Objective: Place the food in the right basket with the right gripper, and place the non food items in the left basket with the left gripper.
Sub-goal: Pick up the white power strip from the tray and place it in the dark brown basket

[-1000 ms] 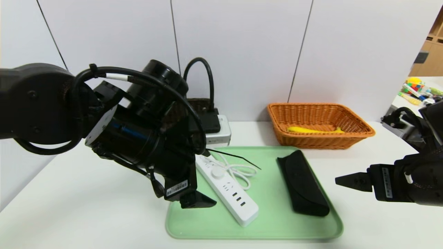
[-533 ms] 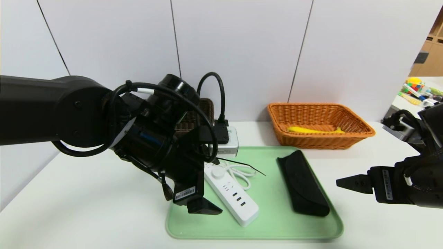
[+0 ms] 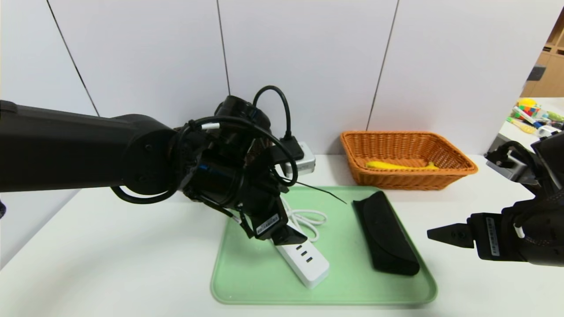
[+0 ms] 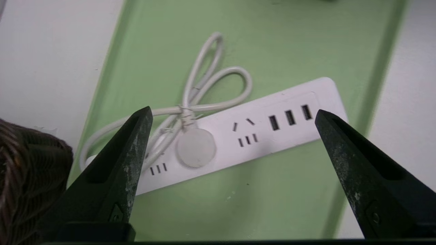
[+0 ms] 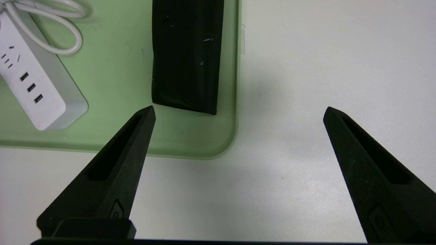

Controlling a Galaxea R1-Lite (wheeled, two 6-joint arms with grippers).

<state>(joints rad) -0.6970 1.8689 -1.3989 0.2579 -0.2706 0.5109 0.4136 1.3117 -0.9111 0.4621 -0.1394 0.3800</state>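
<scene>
My left claw hung spread over the strip on the tray – non-food pick in hand. Next: straighten, lower, pinch its body. Right claw idled wide beside the tray.

Lying diagonally on the green tray: white power strip, sockets upward, with looped white cord. Toward the tray's right side: elongated black case, lying flat. Within the orange-brown wicker right basket: yellow banana, lengthwise. Beside the tray: dark-brown wicker left basket, partly visible.
</scene>
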